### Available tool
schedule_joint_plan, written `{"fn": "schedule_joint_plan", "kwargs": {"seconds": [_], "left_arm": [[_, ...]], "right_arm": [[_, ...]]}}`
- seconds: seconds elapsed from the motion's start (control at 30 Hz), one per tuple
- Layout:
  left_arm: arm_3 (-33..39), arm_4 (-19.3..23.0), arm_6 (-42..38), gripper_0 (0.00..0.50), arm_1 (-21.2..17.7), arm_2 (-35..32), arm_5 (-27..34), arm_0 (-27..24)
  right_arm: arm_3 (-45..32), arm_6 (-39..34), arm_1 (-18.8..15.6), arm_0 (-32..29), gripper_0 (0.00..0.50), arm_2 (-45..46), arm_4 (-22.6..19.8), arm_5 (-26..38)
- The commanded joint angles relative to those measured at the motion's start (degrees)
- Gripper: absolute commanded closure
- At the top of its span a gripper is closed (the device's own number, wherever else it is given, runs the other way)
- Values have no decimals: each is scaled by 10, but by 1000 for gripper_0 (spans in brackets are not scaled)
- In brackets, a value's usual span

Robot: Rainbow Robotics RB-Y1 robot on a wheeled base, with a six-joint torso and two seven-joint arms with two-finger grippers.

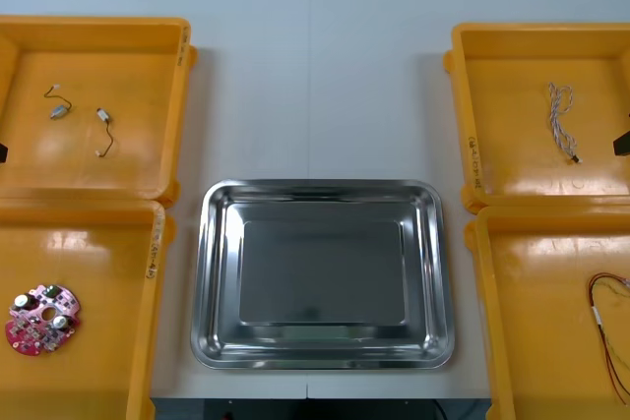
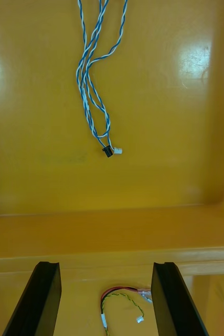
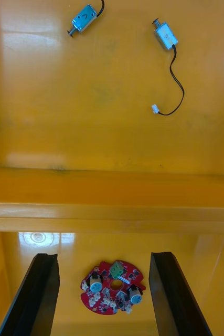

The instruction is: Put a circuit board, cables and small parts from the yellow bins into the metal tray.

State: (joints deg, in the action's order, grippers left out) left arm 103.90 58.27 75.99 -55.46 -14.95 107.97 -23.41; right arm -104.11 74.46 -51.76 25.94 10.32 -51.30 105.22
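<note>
- Left gripper [image 3: 104,260], wide open and empty, above the board [image 3: 113,289] in its bin [image 3: 206,252]: a shallow pinch could drop it.
- Right gripper [image 2: 105,268], also open and empty, above the red-yellow cable [image 2: 115,289]: loops may snag.

Nothing written can be read: the small dark markings [image 1: 472,156] on the rims of the rectangular yellow plastic bins [image 1: 463,95], on their sides facing the shiny metal tray [image 1: 322,187], are too small to make out.

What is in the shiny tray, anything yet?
Empty: the metal tray shows a bare, shiny floor; the circuit board lies in its yellow bin.
</note>
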Motion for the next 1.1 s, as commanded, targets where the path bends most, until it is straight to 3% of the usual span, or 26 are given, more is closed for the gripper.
{"fn": "schedule_joint_plan", "kwargs": {"seconds": [0.03,1.1], "left_arm": [[15,-4,48,0,3,-15,-7,7],[15,-4,48,0,3,-15,-7,7]], "right_arm": [[-14,27,-20,2,0,-5,4,4],[-14,27,-20,2,0,-5,4,4]]}}
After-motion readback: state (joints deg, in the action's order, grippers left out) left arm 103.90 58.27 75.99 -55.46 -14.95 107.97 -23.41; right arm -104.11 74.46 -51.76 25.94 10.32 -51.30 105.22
